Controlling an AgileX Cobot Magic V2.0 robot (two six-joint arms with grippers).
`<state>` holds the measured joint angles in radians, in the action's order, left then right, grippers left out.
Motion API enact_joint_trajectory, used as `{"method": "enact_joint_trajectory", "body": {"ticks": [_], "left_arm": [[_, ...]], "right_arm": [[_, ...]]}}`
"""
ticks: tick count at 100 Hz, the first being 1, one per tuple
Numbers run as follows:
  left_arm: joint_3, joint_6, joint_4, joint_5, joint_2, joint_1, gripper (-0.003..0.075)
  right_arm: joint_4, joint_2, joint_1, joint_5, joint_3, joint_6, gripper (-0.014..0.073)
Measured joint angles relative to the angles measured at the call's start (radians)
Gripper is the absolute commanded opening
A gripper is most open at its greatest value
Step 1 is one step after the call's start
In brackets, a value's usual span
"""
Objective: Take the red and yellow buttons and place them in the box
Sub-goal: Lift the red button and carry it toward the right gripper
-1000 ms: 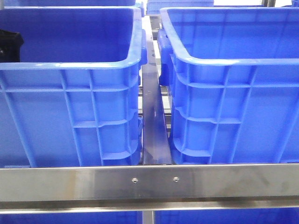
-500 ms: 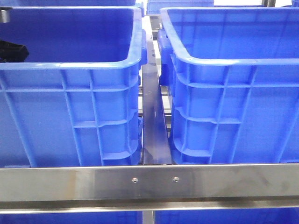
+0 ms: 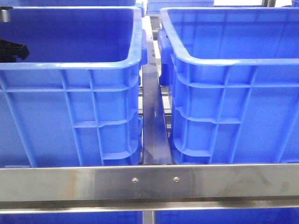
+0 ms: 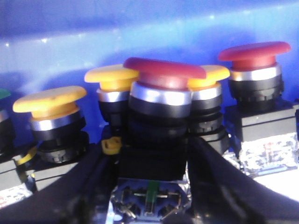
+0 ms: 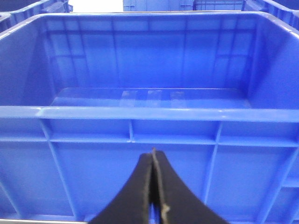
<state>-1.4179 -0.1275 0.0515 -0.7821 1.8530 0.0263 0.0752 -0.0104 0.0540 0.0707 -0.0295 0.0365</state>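
My left gripper (image 4: 152, 144) is down among several push buttons in the left blue crate (image 3: 70, 65). Its fingers (image 4: 205, 168) press both sides of the black body of a dark red button (image 4: 163, 73), shut on it. Yellow buttons (image 4: 49, 100) (image 4: 112, 74) stand right beside it, and another red button (image 4: 254, 51) stands further off. Only a black part of the left arm (image 3: 11, 49) shows in the front view. My right gripper (image 5: 153, 154) is shut with nothing in it, outside the near wall of an empty blue box (image 5: 140, 113).
Two tall blue crates stand side by side, the right one (image 3: 224, 60) beside the left, with a narrow metal strip (image 3: 153, 121) between them. A steel rail (image 3: 149, 182) crosses in front of both. The buttons are packed closely around the held one.
In the front view the black part of my left arm inside the left crate has shifted slightly to the right, and a grey piece has come into view at the top left corner.
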Motion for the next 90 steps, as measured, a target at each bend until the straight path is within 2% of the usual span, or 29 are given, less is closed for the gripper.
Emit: {"method": "enact_joint_trajectory", "body": {"ticks": [21,36,67,90], "left_arm": [[-0.024,-0.042,0.000,-0.056,-0.022,0.008,0.0194],[-0.027,-0.142,0.000,-0.070,-0.092,0.043,0.0194],[-0.027,-0.321,0.027,-0.077,-0.228,0.192,0.0194],[-0.042,-0.447,0.150,-0.112,-0.280,0.299,0.0188]], "right_arm": [[0.000,0.000,0.000,0.000,0.000,0.000,-0.0069],[0.000,0.000,-0.001,0.000,0.000,0.000,-0.0069],[0.000,0.000,-0.001,0.000,0.000,0.000,-0.0069],[0.000,0.000,-0.001,0.000,0.000,0.000,-0.0069]]}}
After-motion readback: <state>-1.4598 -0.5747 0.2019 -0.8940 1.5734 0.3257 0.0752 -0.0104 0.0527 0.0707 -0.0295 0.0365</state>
